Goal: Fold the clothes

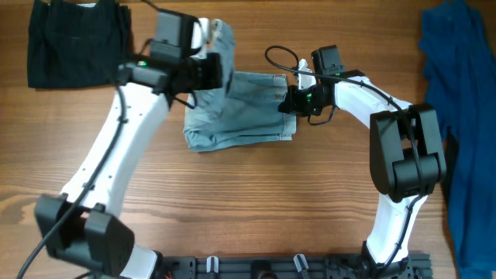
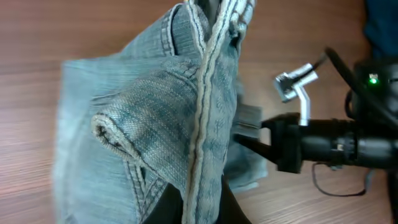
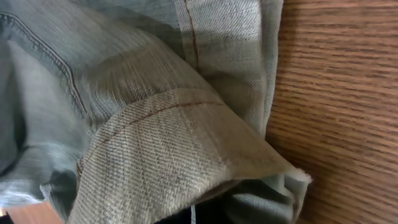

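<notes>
The light-blue denim shorts lie in the middle of the wooden table, partly bunched and lifted at two edges. My left gripper is shut on the shorts' upper left edge and holds a fold of denim raised off the table. My right gripper is shut on the shorts' right edge, where a hemmed corner is lifted over the fingers. In the left wrist view the right gripper shows black against the cloth. In both wrist views the fingertips are hidden by denim.
A black garment lies at the back left corner. A large dark royal-blue garment hangs along the right edge. Bare wooden table lies in front of the shorts.
</notes>
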You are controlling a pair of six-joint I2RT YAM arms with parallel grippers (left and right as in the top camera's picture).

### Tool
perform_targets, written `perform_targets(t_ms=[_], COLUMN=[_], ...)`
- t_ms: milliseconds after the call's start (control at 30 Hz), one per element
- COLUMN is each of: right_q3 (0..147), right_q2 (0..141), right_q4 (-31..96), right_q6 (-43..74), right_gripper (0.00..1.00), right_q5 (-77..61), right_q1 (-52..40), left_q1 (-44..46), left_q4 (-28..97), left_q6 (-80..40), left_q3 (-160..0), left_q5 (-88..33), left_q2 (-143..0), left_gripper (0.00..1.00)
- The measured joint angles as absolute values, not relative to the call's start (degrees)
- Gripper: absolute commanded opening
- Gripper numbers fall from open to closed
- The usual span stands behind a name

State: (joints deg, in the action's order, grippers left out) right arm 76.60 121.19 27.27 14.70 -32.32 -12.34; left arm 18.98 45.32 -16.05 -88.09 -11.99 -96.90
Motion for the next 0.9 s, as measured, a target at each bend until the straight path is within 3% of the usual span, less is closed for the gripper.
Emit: perform_targets(t_ms=[400, 433, 467, 500, 533, 900], right_q3=[76.8, 76.9, 77.0, 77.6, 78.8, 79.6], right_q2=[117.0, 114.9, 112.7, 109.1, 104.2, 100.7], right_q4=[24.3, 23.9, 23.7, 23.4, 23.0, 30.8], right_q6=[16.5, 16.8, 17.0, 17.3, 17.7, 15.2], right_gripper=[0.07, 0.08, 0.08, 0.09, 0.09, 0.21], right_q5=[-41.1, -41.6, -42.0, -42.5, -42.9, -40.9], right_q1=[-8.2, -7.1, -6.0, -4.2, -1.5, 2.4], left_q1=[25.1, 25.1, 25.1, 25.2, 25.5, 28.1], left_q4=[42.2, 42.0, 41.9, 41.7, 41.0, 42.0], left_q6=[-24.7, -24.8, -24.8, -25.2, -25.6, -24.4], left_q3=[-88.5, -88.5, -88.5, -88.5, -88.5, -88.5], left_q5=[-12.4, -12.5, -12.5, -12.5, -12.5, -9.3], left_q2=[-111.4, -111.5, -111.5, -111.6, -111.7, -111.7], left_gripper=[0.07, 0.15, 0.4, 0.91, 1.0, 1.0])
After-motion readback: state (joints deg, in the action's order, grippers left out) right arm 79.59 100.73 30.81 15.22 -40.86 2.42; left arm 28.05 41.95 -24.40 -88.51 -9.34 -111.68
